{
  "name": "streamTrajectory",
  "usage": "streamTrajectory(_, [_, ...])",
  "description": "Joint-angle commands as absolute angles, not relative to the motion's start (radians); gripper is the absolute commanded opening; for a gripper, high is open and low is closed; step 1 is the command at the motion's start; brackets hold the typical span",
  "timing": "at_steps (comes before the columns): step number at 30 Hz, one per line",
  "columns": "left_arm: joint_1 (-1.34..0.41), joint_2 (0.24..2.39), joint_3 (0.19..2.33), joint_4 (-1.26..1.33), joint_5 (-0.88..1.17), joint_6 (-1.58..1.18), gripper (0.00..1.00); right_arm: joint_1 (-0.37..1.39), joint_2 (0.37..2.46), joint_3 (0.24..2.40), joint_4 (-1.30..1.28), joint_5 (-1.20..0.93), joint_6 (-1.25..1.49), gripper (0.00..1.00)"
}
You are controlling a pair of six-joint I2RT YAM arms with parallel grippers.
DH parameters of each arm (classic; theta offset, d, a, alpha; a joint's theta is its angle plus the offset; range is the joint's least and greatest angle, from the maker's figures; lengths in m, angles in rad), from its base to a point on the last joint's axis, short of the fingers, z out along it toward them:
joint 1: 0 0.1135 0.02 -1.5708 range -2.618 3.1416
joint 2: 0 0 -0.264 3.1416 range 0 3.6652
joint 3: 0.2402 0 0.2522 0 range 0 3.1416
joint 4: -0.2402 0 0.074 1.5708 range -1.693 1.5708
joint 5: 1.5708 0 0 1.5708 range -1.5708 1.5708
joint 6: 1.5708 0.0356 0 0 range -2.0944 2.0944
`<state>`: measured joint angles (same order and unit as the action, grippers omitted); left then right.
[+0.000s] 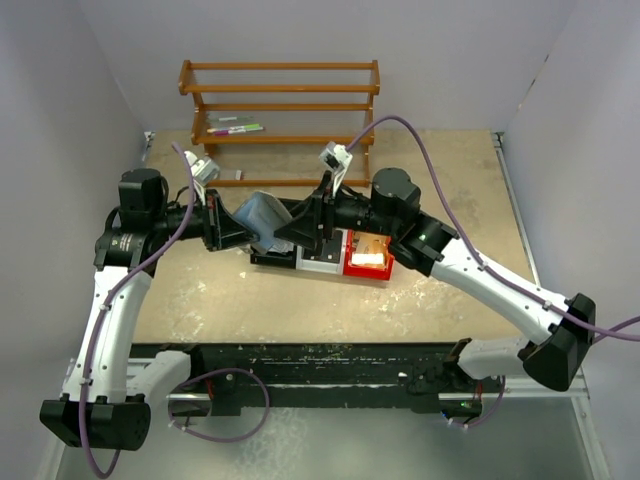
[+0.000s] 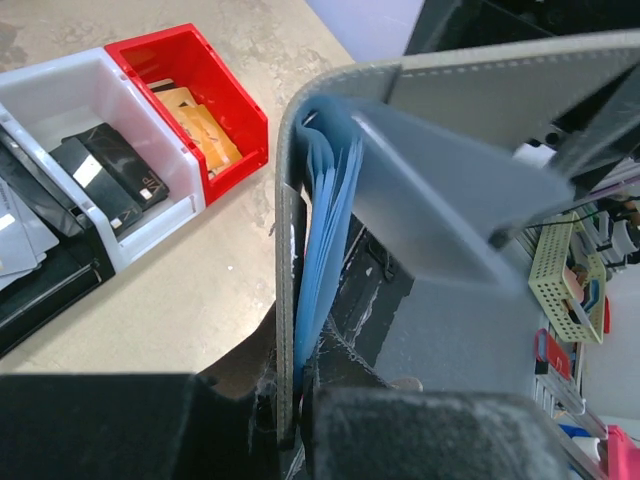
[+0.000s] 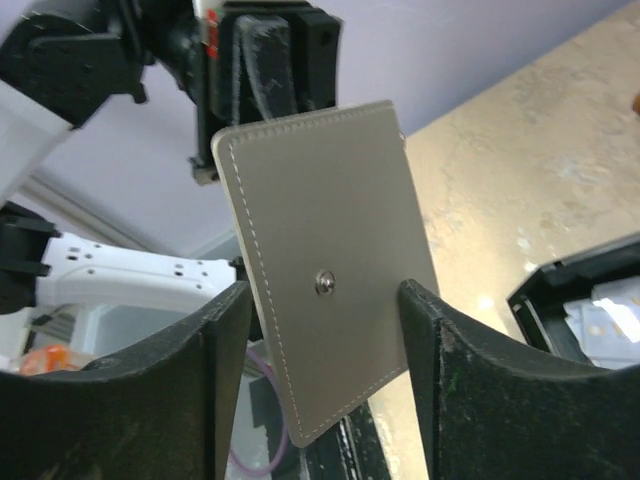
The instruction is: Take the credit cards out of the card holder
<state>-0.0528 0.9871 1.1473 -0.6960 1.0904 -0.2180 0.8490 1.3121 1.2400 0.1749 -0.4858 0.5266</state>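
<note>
The card holder [image 1: 258,215] hangs in the air above the bins, folded open between both arms. My left gripper [image 2: 290,420] is shut on the lower edge of one grey panel, pinching its blue pocket leaves [image 2: 325,230]. The other panel [image 2: 480,100] folds away to the right. In the right wrist view that grey stitched panel [image 3: 300,230] with its metal snap faces me, and my right gripper [image 3: 325,380] stands open with one finger either side of it. I cannot tell whether credit cards sit in the pockets. Orange cards [image 2: 195,125] lie in the red bin and black cards [image 2: 110,175] in the white bin.
A joined row of a black bin [image 1: 272,257], a white bin [image 1: 320,258] and a red bin [image 1: 368,262] sits on the table under the grippers. A wooden rack [image 1: 280,100] with pens [image 1: 235,127] stands at the back wall.
</note>
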Motion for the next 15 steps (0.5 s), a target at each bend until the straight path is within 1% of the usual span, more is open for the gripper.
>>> streamTrajectory(1, [-0.051,0.969,1.192,-0.652,1.162,-0.215,0.0,0.856,1.255,1.261,0.1,-0.409,0.435,0.67])
streamTrajectory(5, [-0.051,0.968,1.201,-0.674,1.174,-0.202,0.0,0.856,1.24,1.259,0.092,-0.405,0.413,0.7])
streamTrajectory(15, [-0.051,0.963,1.218,-0.685,1.202,-0.199,0.0,0.856,1.255,1.288,0.054,-0.309,0.39,0.66])
